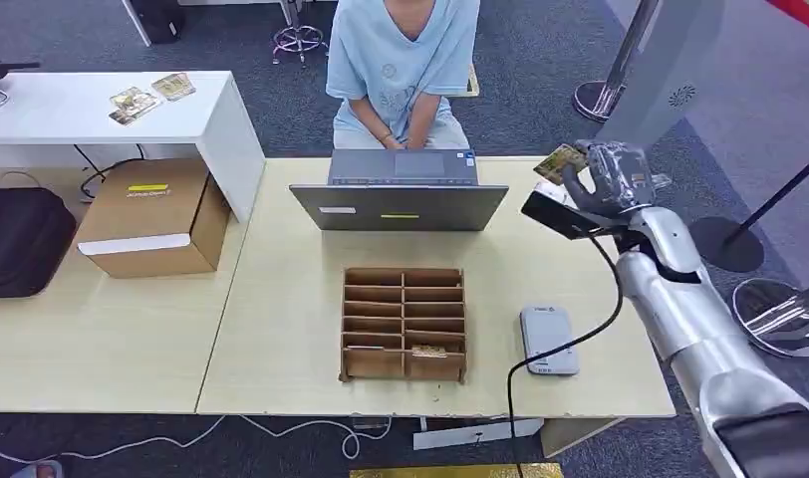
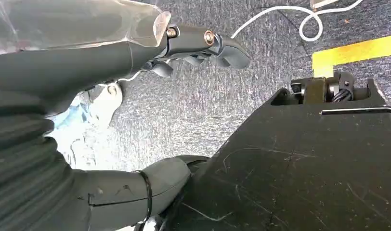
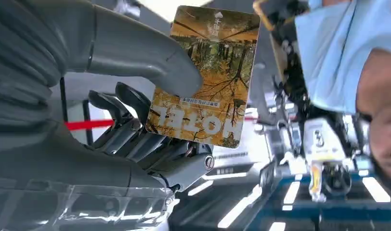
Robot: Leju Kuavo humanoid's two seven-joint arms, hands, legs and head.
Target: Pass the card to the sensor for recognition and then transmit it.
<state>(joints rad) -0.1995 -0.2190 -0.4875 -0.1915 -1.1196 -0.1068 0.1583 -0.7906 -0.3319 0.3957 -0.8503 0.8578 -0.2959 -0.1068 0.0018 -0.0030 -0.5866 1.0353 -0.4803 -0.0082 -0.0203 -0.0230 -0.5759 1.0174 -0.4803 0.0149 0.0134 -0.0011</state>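
From the head cam my right hand is raised over the far right corner of the table, pinching the card just beside the laptop. You can barely make out the card from up there, but the right wrist cam gives it to me close up: the card has a yellow autumn-tree print with white lettering, the thumb is pressed on its face and the darker fingers are curled behind it. That same cam also catches a person in a light blue shirt right past the card.

The left wrist cam is just looking down at blue-grey carpet with a white cable and a strip of yellow tape. My left hand is there with nothing in it, fingers loosely apart.

On the table: one grey card sensor near the front right, well apart from the card, one wooden slot organizer in the middle with something small lying in a front right slot, and one laptop between the organizer and the seated person. Off to the left there's one cardboard box, one black bag, and a white side table carrying two more cards.
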